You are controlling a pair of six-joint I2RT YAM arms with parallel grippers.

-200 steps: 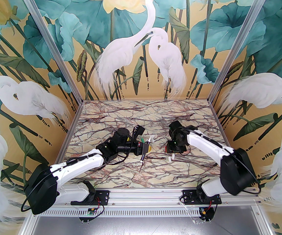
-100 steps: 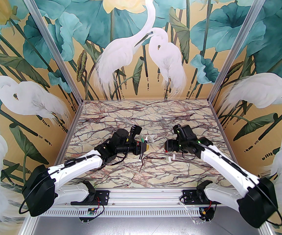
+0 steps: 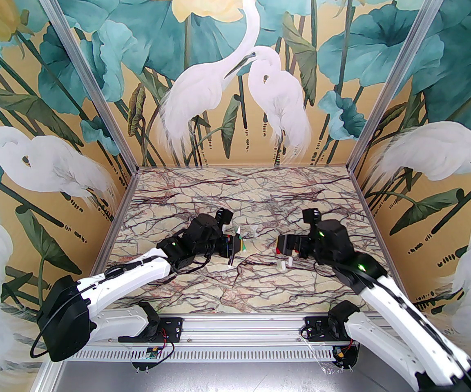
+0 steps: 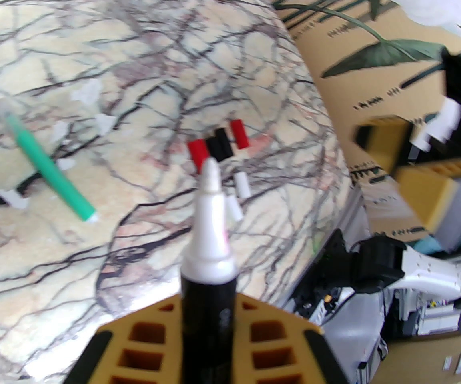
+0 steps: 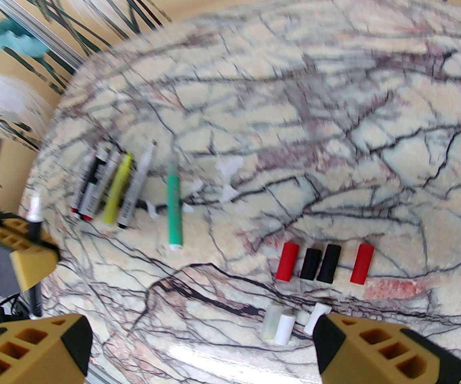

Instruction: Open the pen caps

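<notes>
Firmly, left jaws clamp an uncapped pen (image 4: 208, 294); right jaws gape empty; pen print unreadable

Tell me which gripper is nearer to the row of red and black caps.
Right. The right gripper hangs open close above the row of caps; the left gripper, shut on a pen, is farther off to their left.

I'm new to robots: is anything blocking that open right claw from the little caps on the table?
Nothing visible. The right gripper hangs open close to the pen caps, which lie loose on the bare marble table; the pens lie well off to one side.
</notes>
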